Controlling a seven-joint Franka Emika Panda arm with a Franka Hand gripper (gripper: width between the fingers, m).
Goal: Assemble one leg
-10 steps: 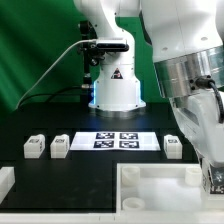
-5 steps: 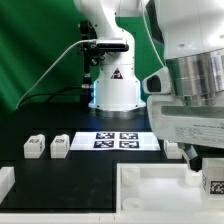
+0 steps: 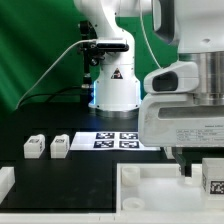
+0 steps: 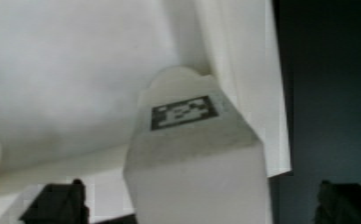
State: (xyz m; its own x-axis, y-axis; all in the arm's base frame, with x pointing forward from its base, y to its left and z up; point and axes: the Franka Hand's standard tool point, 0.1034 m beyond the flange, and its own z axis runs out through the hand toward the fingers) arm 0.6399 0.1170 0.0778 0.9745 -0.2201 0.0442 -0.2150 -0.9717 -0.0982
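A white leg [image 4: 195, 150] with a square tag stands on end in a corner of the large white rimmed panel [image 4: 70, 90], its far end against the panel. My gripper [image 4: 198, 202] straddles the leg's near end. Both dark fingers [image 4: 56, 200] stand off its sides with a gap showing, so the gripper is open. In the exterior view the gripper [image 3: 203, 172] hangs over the panel's [image 3: 150, 192] right part, with the tagged leg [image 3: 214, 185] just below the hand. Two more legs [image 3: 34, 147] [image 3: 60, 147] lie on the black table at the exterior view's left.
The marker board [image 3: 112, 140] lies flat behind the panel, partly covered by my hand. A white block [image 3: 5, 181] sits at the exterior view's left edge. The robot base [image 3: 115, 85] stands at the back. Black table [image 4: 328, 90] lies just beyond the panel's rim.
My hand has turned about its vertical axis over the leg, now showing its broad labelled face, and hides the third loose leg. The tagged leg has stayed almost in place.
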